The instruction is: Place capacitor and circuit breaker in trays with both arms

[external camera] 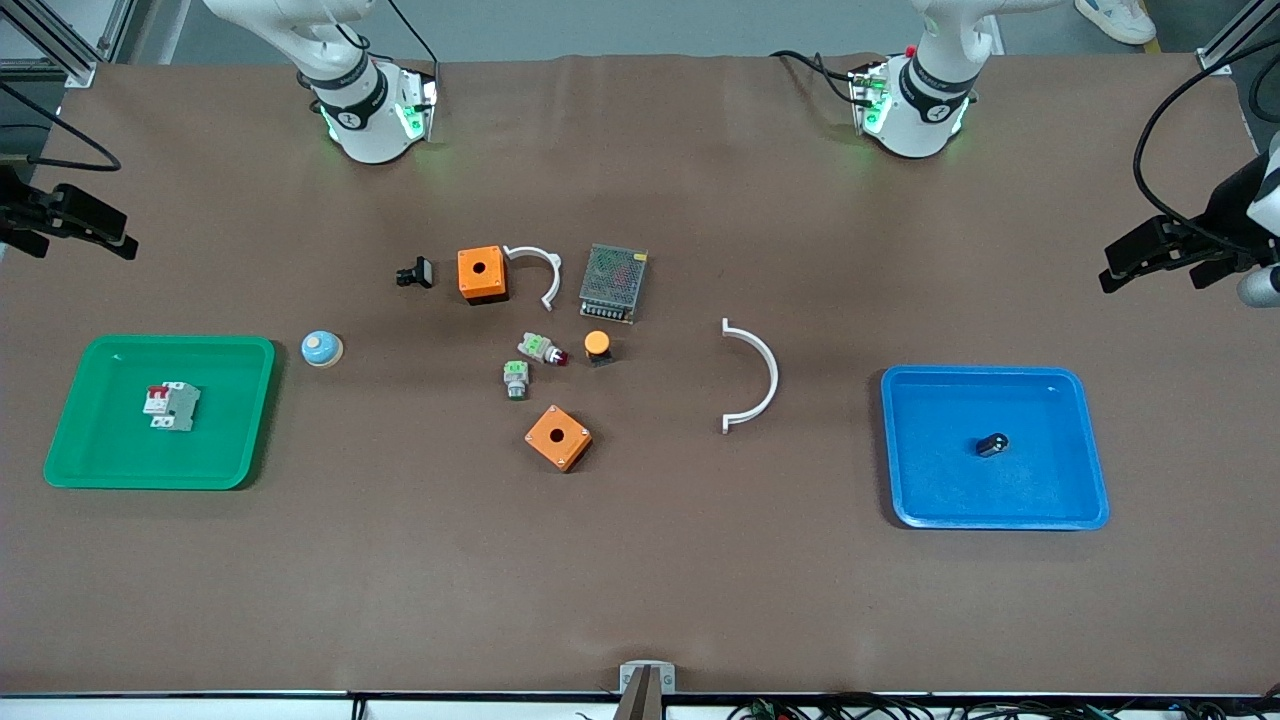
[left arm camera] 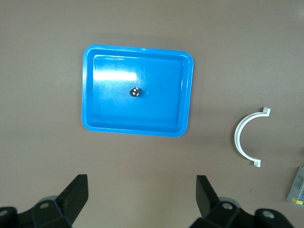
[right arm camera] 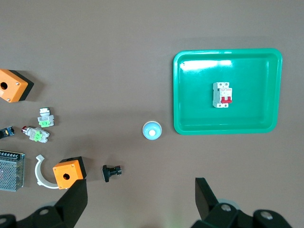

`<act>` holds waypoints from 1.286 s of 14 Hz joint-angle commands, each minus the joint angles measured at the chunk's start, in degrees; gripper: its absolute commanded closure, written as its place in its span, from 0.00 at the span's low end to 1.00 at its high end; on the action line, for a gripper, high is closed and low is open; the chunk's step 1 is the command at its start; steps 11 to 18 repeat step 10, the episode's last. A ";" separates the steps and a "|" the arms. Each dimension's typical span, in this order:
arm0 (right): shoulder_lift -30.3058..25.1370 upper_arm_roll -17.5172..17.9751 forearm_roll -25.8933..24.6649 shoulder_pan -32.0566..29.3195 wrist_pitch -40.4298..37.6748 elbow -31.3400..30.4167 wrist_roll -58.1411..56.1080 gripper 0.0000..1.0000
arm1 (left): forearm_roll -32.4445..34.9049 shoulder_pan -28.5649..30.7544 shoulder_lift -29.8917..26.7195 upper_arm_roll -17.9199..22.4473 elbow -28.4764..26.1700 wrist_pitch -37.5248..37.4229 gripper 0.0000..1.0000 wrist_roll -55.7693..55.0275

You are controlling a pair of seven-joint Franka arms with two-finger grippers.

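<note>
- Front view: high, facing both arms, covering the whole table [external camera: 640,580].
- Left wrist view: looks straight down on the blue tray [left arm camera: 137,90], shared with front.
- Right wrist view: straight down on the green tray [right arm camera: 227,92], likewise shared.

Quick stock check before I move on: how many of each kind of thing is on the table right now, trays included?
Trays: 2, green tray, blue tray
Circuit breaker: 1
Capacitor: 1
Orange boxes: 2
White curved clips: 2
Grey-and-green push-buttons: 2
Metal mesh power supply: 1
Orange-capped button: 1
Black clip part: 1
Blue-white dome: 1
Total: 14
</note>
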 commanded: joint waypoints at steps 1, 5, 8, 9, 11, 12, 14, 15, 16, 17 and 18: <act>-2.56 0.04 -0.44 0.37 1.54 -2.65 -0.27 0.00 | 0.68 0.27 -0.33 -0.22 0.64 -1.40 0.00 0.67; -3.26 0.04 -0.35 0.28 2.07 -3.88 -0.36 0.00 | 0.41 0.18 -0.33 -0.22 0.64 -1.40 0.00 0.14; -3.44 0.04 -0.44 0.28 2.16 -4.23 -0.27 0.00 | 0.32 0.18 -0.33 -0.13 0.64 -1.40 0.00 0.23; -3.44 0.04 -0.35 0.20 2.16 -4.23 -0.27 0.00 | 0.32 0.18 -0.33 -0.22 0.64 -1.40 0.00 0.23; -3.44 0.04 -0.35 0.19 2.16 -4.23 -0.27 0.00 | 0.32 0.18 -0.33 -0.22 0.64 -1.40 0.00 0.23; -3.44 0.04 -0.35 0.19 2.16 -4.23 -0.27 0.00 | 0.32 0.18 -0.33 -0.22 0.64 -1.40 0.00 0.23; -3.44 0.04 -0.35 0.19 2.16 -4.23 -0.27 0.00 | 0.32 0.18 -0.33 -0.22 0.64 -1.40 0.00 0.23; -3.44 0.04 -0.35 0.19 2.16 -4.23 -0.27 0.00 | 0.32 0.18 -0.33 -0.22 0.64 -1.40 0.00 0.23; -3.44 0.04 -0.35 0.19 2.16 -4.23 -0.27 0.00 | 0.32 0.18 -0.33 -0.22 0.64 -1.40 0.00 0.23; -3.44 0.04 -0.35 0.19 2.16 -4.23 -0.27 0.00 | 0.32 0.18 -0.33 -0.22 0.64 -1.40 0.00 0.23; -3.44 0.04 -0.35 0.19 2.16 -4.23 -0.27 0.00 | 0.32 0.18 -0.33 -0.22 0.64 -1.40 0.00 0.23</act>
